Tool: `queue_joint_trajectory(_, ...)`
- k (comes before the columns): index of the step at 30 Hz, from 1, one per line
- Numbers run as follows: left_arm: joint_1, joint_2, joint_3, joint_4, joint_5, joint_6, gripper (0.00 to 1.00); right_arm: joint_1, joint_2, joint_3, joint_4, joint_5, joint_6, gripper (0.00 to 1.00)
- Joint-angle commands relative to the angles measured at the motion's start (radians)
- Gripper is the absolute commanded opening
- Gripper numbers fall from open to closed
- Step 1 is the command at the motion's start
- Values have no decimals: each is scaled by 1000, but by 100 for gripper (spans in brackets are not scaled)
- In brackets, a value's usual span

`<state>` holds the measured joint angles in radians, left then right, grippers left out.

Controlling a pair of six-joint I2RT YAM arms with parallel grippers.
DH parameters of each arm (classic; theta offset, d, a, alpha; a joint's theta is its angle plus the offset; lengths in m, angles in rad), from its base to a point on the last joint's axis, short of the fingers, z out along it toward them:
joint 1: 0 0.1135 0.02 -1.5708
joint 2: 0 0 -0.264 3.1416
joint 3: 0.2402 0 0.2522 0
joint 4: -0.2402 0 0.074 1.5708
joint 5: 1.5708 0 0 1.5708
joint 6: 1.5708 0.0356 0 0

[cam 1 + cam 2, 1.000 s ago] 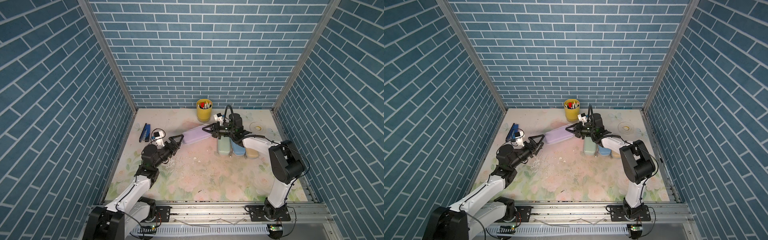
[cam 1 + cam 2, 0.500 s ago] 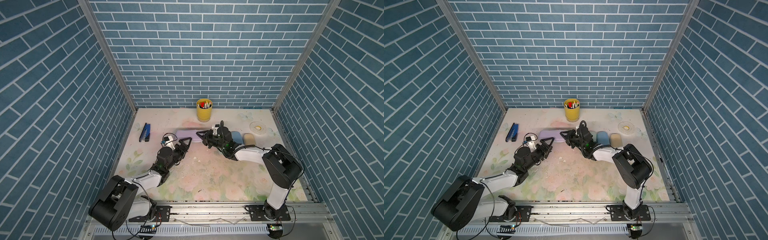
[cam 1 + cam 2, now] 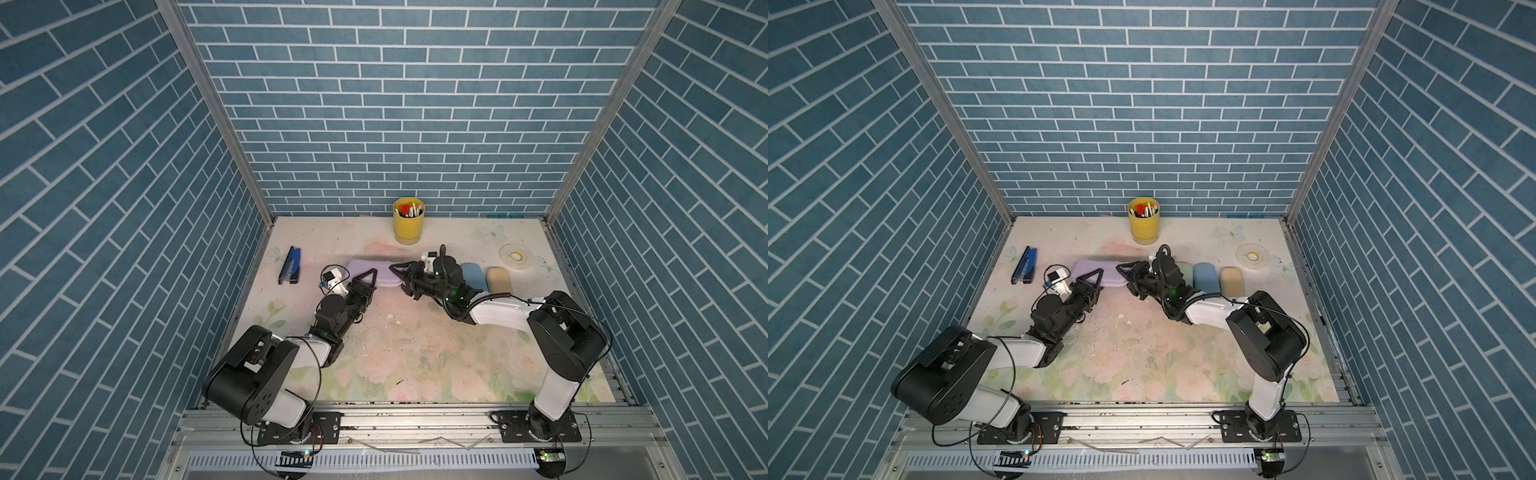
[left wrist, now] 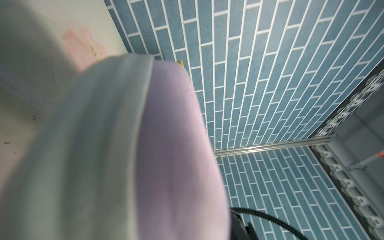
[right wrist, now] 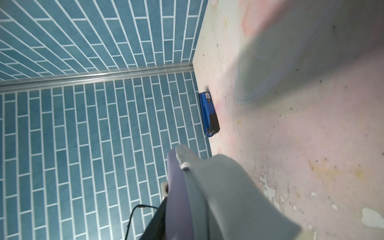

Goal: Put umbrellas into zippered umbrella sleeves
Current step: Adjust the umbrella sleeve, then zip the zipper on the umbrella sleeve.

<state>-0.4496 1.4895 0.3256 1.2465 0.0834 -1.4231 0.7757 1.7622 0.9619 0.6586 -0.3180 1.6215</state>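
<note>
Up in the air above the table (image 3: 395, 332), the lilac sleeve (image 3: 384, 276) looks a light, stiff shell with smooth skin, likely to slide if pushed at one end; its zip rim seems the surest hold. The left gripper (image 3: 370, 276) sits at one end and the right gripper (image 3: 401, 277) at the other, yet whether either claw is spread or pinching it cannot be told.

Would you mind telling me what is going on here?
Both pincers are at the lilac sleeve: the left pincer at its near edge, the right pincer at the end towards the other sleeves. Whether either grips it is unclear. The light blue sleeve and tan sleeve lie closed alongside.
</note>
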Motion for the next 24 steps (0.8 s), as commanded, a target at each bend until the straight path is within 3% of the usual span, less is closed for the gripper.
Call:
queue_joint_trajectory(1, 35, 8, -22, 93, -27, -20, 35, -29, -88, -44, 28, -81, -20, 50)
queue_joint_trajectory(4, 46, -23, -28, 78, -23, -25, 32, -81, -157, -98, -96, -83, -194, 47)
queue_joint_trajectory(8, 47, -82, -18, 5, -15, -19, 32, -18, -312, -64, -482, 158, -736, 38)
queue_joint_trajectory(11, 48, -120, -9, -47, -6, -15, 32, 67, -330, -10, -620, 316, -1002, 39)
queue_joint_trajectory(17, 47, -150, 9, -88, 19, -17, 32, 149, -248, 83, -672, 350, -1193, 41)
queue_joint_trajectory(24, 45, -160, 13, -112, 34, -18, 32, 193, -166, 153, -670, 339, -1244, 39)
